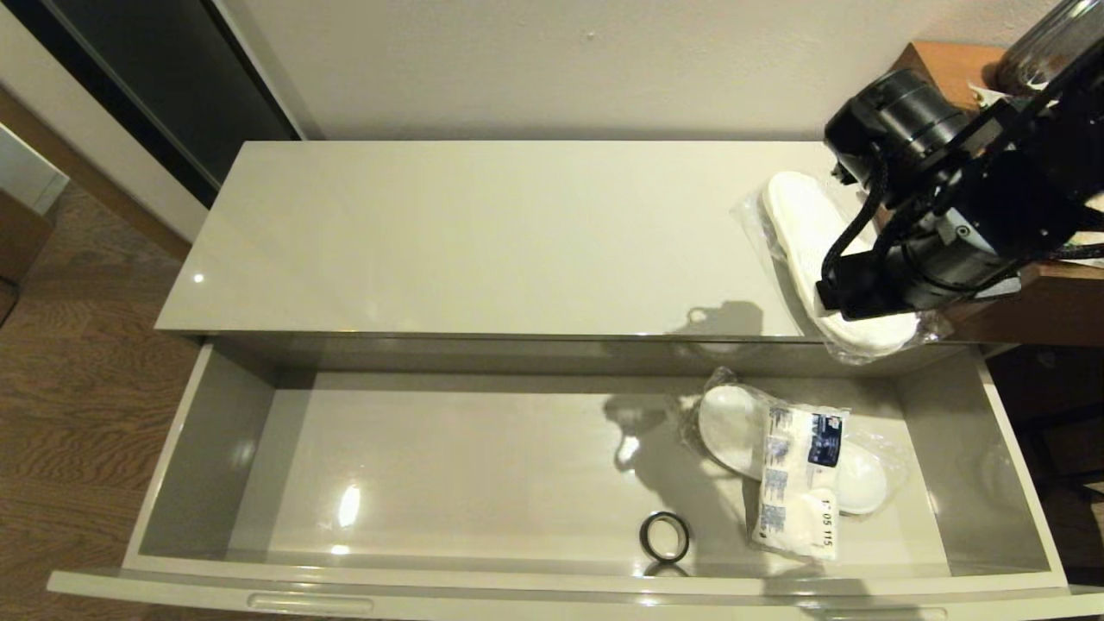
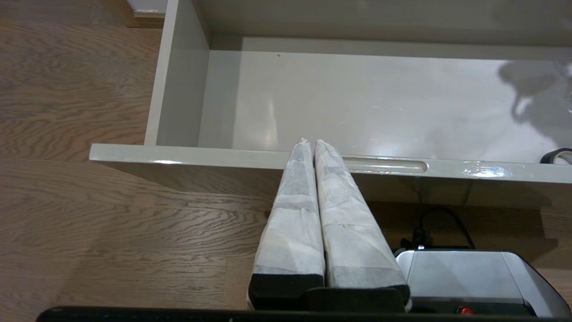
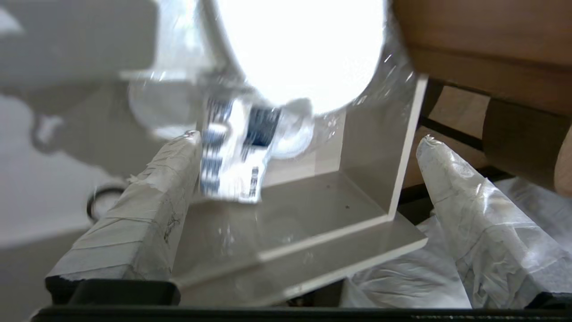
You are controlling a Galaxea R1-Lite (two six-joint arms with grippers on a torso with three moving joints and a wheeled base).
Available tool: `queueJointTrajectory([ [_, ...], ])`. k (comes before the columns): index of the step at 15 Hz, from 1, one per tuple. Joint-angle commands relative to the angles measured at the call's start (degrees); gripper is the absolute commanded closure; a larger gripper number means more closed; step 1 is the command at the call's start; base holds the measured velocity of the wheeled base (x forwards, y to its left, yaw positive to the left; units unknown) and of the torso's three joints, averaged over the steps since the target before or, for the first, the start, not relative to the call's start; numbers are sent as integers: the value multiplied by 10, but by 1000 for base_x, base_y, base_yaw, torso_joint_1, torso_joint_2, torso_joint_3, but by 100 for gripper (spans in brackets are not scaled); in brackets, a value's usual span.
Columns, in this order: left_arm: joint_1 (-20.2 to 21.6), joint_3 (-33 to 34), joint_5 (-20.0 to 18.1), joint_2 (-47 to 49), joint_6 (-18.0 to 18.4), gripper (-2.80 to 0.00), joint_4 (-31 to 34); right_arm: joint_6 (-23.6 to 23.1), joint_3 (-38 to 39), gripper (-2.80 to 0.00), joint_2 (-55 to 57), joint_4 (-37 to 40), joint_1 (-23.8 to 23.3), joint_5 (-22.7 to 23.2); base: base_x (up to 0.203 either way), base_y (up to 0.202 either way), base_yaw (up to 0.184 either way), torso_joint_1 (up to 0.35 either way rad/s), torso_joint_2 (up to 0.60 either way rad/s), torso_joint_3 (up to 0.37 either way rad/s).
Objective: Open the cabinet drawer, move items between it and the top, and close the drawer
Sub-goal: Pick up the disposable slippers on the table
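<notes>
I see the cabinet drawer [image 1: 552, 466] pulled out, holding wrapped slippers [image 1: 733, 427] under a white packet [image 1: 798, 492]. My right gripper [image 3: 308, 174], spread wide, hangs over another wrapped pair [image 1: 802, 233] on the top [image 1: 483, 233]. My left gripper [image 2: 311, 142], pressed together, sits at the drawer front.

A hotel-style bedroom or home room. A low glossy cream cabinet [image 1: 483, 237] stands against a plain pale wall [image 1: 561, 60] on wood-plank flooring [image 1: 78, 388] (warm brown oak grain). Plastic-wrapped white slippers [image 1: 819, 259] lie on it, beside taller brown wooden furniture [image 1: 1048, 297].
</notes>
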Motion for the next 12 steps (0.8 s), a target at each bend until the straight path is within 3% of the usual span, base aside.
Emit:
queueJointTrajectory([
  [1,0,0,0,1,0,0,0,4,-56,-280,48,12,-35,-3,0,0,0,0,0,0],
  [6,0,0,0,0,0,0,0,11,-56,-280,72,12,-48,10,0,0,0,0,0,0],
  [12,0,0,0,0,0,0,0,6,-58,-280,141,-47,-74,30,0,0,0,0,0,0],
])
